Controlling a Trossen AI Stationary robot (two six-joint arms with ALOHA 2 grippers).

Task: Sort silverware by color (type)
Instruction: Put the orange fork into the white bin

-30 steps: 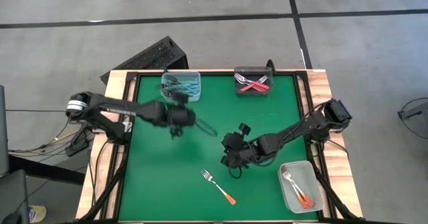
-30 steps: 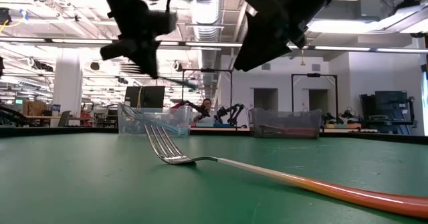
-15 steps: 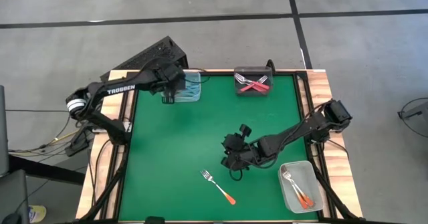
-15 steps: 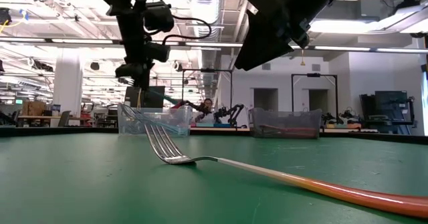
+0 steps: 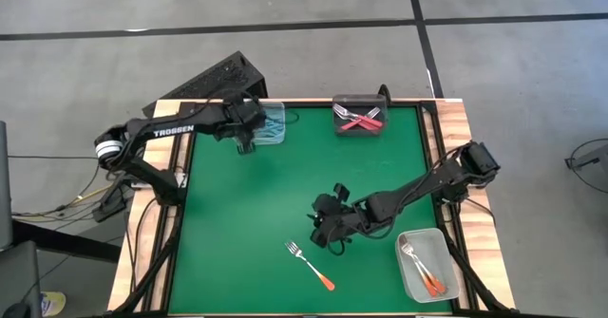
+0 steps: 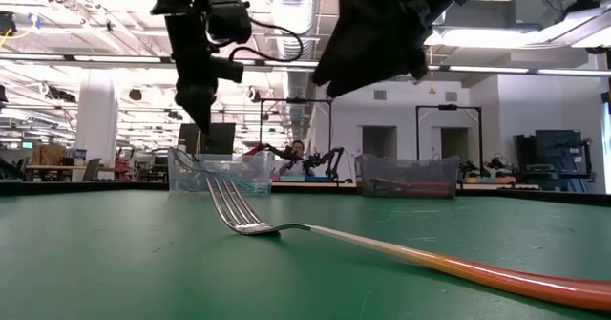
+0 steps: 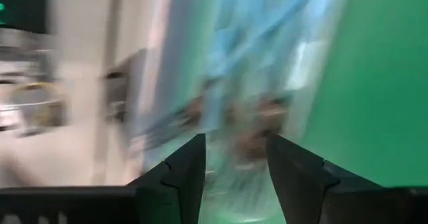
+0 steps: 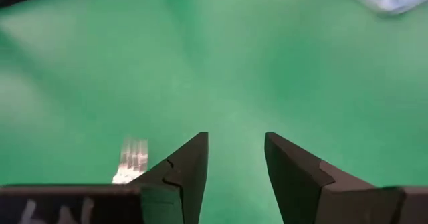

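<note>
High view, looking straight down on a green table with a wooden rim: at the far left the left arm reaches in from the table's left edge toward the far side, and the left gripper hangs over the near-left edge of a clear tub that holds the blue-handled forks. Its wrist picture shows the two dark fingers parted with nothing between them, above a blur of pale blue. Further right along the far edge stands a dark tub containing red-handled forks lying crossed. Near the middle of the table, toward the front, one orange-handled fork lies alone on the green surface, tines pointing to the far left and handle toward the near right. Just beyond it, above the table, hovers the right gripper, its arm stretching in from the right edge; its fingers stand apart and empty, and the fork's tines show just beside one of them. At the near right corner sits another clear tub with orange-handled forks inside.
</note>
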